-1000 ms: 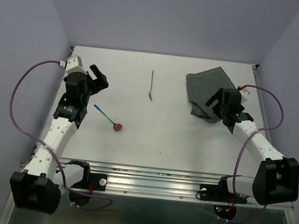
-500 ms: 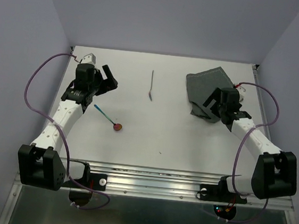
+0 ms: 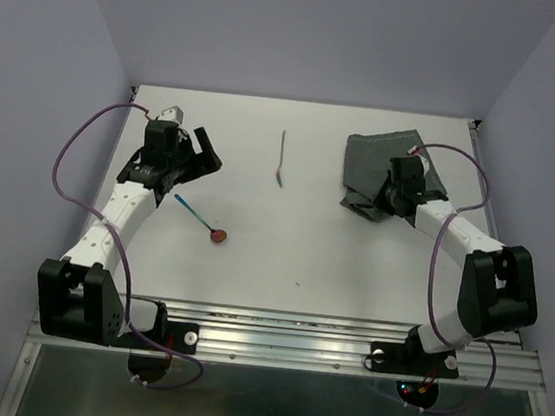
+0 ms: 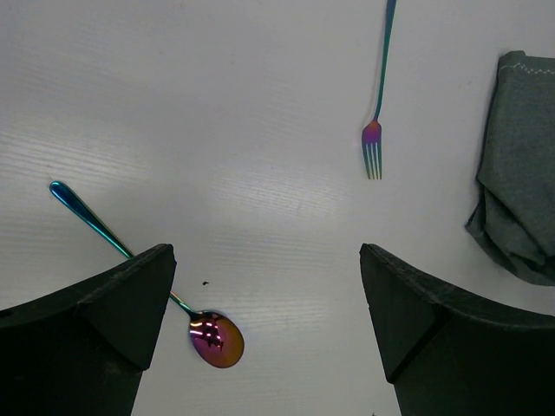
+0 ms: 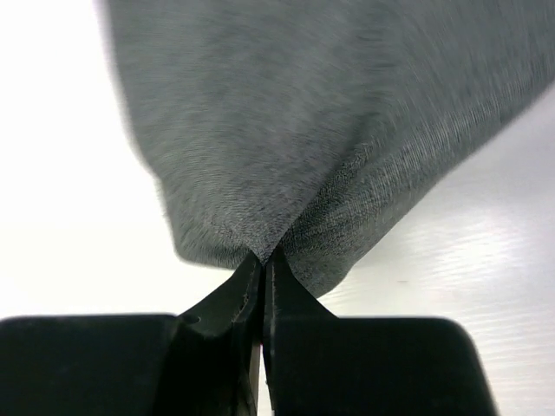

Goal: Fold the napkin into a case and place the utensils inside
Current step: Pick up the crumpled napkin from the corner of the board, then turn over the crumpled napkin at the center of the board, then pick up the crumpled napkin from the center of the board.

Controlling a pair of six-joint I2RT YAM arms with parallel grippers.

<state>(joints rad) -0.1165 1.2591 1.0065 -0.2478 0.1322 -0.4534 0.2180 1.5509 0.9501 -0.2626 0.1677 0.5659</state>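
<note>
The right gripper (image 5: 263, 260) is pinched tight on a fold of the dark grey napkin (image 3: 374, 159), which lies crumpled at the far right of the table (image 3: 292, 254). The left gripper (image 4: 264, 260) hangs spread wide, holding nothing (high above the table). The fork (image 3: 281, 159) lies apart, farther back.

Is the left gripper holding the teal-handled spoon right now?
No, the left gripper is open and empty; the red-bowled, teal-handled spoon lies on the white table.
</note>
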